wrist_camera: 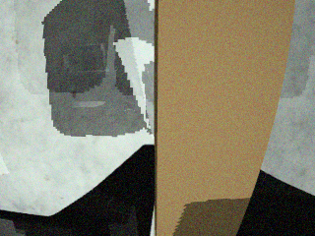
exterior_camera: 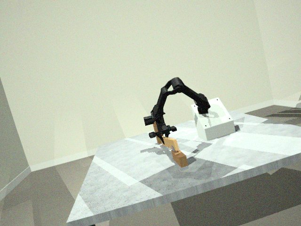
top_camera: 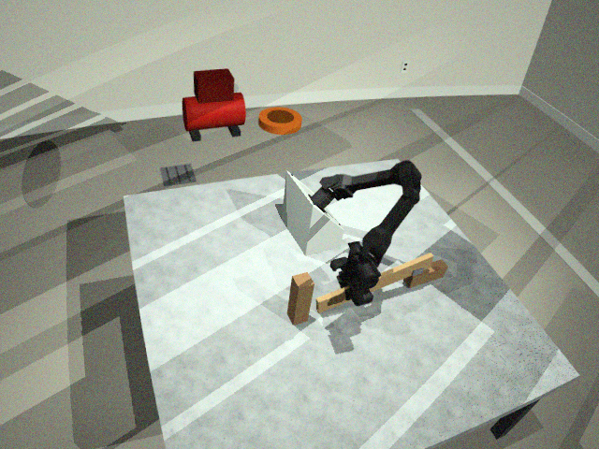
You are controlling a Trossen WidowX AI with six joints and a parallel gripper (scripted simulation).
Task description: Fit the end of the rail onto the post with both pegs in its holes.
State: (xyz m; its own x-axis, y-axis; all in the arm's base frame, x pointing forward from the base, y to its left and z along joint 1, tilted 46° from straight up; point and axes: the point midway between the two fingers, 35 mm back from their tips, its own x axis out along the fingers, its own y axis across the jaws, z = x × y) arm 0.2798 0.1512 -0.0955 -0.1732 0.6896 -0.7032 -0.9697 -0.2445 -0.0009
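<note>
Wooden and pale tan, the long rail (top_camera: 387, 278) lies slanted across the grey-and-white table (top_camera: 241, 377), its right end sitting in the bracket of the low block (top_camera: 428, 275) and its left end down on the table top, just short of the upright post (top_camera: 299, 296). A gap shows between the rail's left end and the post, so the two are apart; the pegs on the post are too small to make out. The black claw (top_camera: 357, 290) points downward over the left part of the rail, nearer the post than the block, and it has closed in on the rail, the fingers squeezing it from both sides. In the wrist view the rail (wrist_camera: 220, 112) fills the middle of the picture as a broad brown band, with the dark fingers pressed against its edges at the bottom. The arm arches up and back to its base on the white wedge-shaped box (top_camera: 309, 226) at the far side of the table. On the floor beyond the table stand a red tank (top_camera: 213, 108) and an orange ring (top_camera: 280, 120), side by side and well apart from the table.
</note>
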